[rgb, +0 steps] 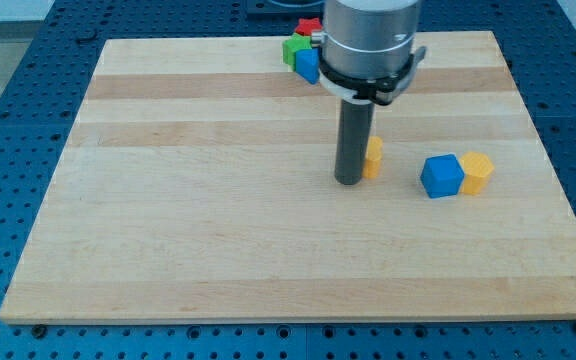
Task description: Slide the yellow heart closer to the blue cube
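Note:
A yellow block (373,157), mostly hidden behind my rod so its shape is unclear, sits near the board's middle. My tip (349,181) stands just to its left, touching or nearly touching it. A blue cube (441,176) lies further to the view's right, with another yellow block (478,172) pressed against its right side.
A cluster at the view's top edge holds a green block (294,48), a blue block (308,64) and a red block (308,27), partly hidden by the arm's grey body (368,40). The wooden board (218,220) lies on a blue perforated table.

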Motion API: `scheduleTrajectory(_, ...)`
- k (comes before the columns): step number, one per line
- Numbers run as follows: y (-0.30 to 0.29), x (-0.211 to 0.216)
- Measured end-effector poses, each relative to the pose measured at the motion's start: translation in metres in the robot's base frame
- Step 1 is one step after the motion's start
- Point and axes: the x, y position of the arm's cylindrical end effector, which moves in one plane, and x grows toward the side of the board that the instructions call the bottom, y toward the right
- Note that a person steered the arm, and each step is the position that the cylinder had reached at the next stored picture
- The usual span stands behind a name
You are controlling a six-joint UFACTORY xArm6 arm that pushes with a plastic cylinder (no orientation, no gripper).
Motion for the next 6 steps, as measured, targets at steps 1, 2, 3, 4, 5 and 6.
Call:
scheduleTrajectory(1,-0.011,-0.019)
scheduleTrajectory(2,-0.008,-0.031)
scheduleTrajectory(3,0.003,-0.033)
scheduleTrajectory(4,0.022,-0.032)
scheduleTrajectory(5,0.029,-0.025)
scheduleTrajectory(6,0.037,-0.019)
